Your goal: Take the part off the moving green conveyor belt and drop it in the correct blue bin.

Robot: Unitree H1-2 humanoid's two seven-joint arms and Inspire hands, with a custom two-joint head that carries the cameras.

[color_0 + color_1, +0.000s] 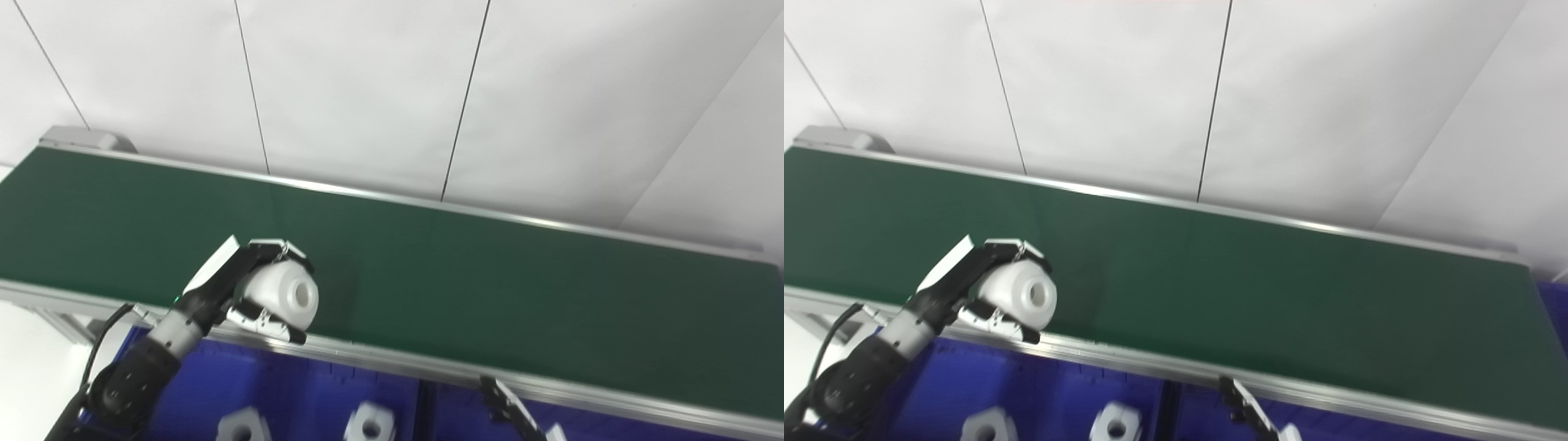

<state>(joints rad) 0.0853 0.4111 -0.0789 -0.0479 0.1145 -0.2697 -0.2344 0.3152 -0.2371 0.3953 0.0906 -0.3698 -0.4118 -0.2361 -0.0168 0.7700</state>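
Note:
My left hand (pixel 245 288) is shut on a white cylindrical part (pixel 288 295) with a round hole in its end face. It holds the part just above the near edge of the green conveyor belt (pixel 490 288). The same white part (pixel 1026 295) shows in the right eye view, gripped between fingers above and thumb below. Under the belt's near rail lies a blue bin (pixel 288 392) holding white parts (pixel 369 424). Only the fingertips of my right hand (pixel 511 410) poke up at the bottom edge, over a second blue bin (pixel 612 425); its state is hidden.
The aluminium rail (pixel 429 367) of the conveyor runs between belt and bins. A white panelled wall (pixel 392 92) stands behind the belt. A grey end housing (pixel 79 138) caps the belt's far left. Another white part (pixel 244 427) lies in the left bin.

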